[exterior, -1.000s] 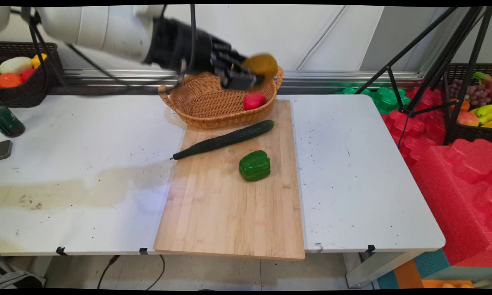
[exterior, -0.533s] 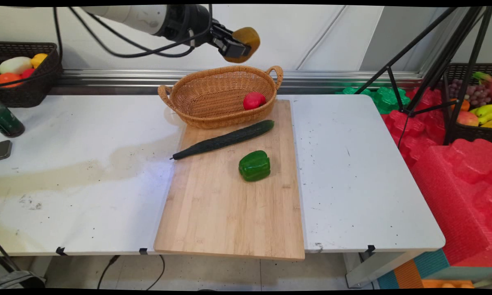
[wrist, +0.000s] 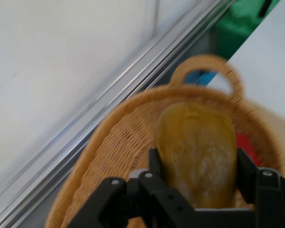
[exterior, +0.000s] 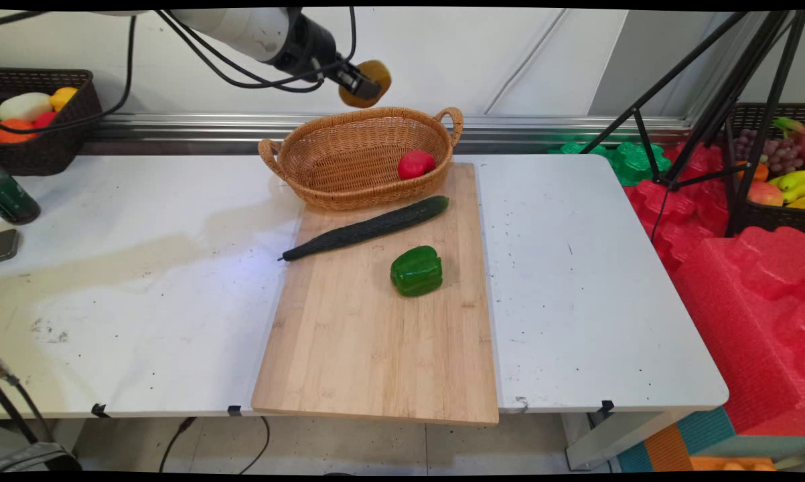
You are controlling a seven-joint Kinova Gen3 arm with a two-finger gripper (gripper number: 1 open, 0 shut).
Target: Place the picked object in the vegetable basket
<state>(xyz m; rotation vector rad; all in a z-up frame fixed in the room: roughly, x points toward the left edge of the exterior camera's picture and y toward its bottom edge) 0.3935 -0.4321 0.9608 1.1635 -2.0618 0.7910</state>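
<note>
Shifted left: tool (exterior: 361, 86) pinching potato (exterior: 369, 79) | above basket (exterior: 349, 175) | red fruit (exterior: 415, 164) inside

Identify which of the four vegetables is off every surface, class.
The brownish-yellow potato, clamped in the gripper above the basket; the others rest in the basket or on the board.

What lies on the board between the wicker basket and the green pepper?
A long dark cucumber lies slantwise on the wooden board, between the wicker basket and the green pepper. The main view shows it; the hand view does not.
</note>
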